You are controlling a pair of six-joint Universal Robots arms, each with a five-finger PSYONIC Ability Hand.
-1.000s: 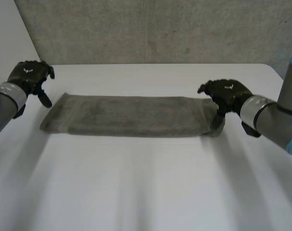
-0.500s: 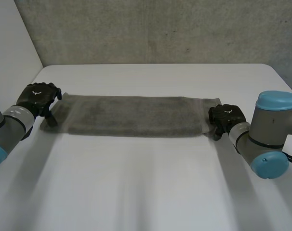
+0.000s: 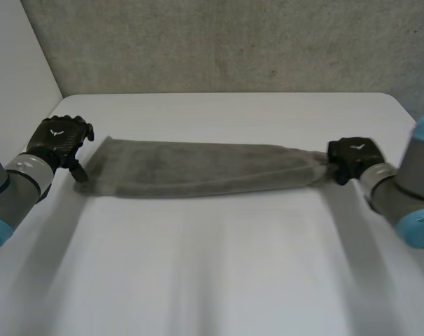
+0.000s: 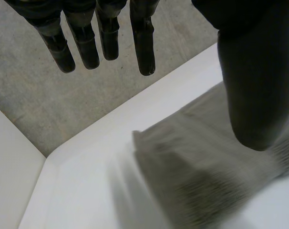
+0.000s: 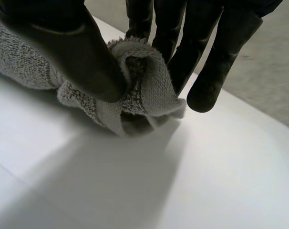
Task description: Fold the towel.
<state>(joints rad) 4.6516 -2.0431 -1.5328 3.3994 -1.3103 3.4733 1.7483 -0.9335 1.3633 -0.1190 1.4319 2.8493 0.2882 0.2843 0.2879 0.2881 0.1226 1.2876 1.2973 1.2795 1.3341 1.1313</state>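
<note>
Grey towel (image 3: 205, 170) lies as a long narrow strip across the white surface (image 3: 212, 280), stretched between the two arms. Right robot hand (image 3: 352, 155) pinches the bunched right end between thumb and fingers (image 5: 216, 62). Left robot hand (image 3: 58, 138) sits at the left end, fingers straight and spread, thumb over the cloth, gripping nothing. Risk: with that end unheld, a pull from the right would drag the strip and skew the fold

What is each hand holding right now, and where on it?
The right hand pinches the towel by its bunched end; the left hand is open at the other end.
</note>
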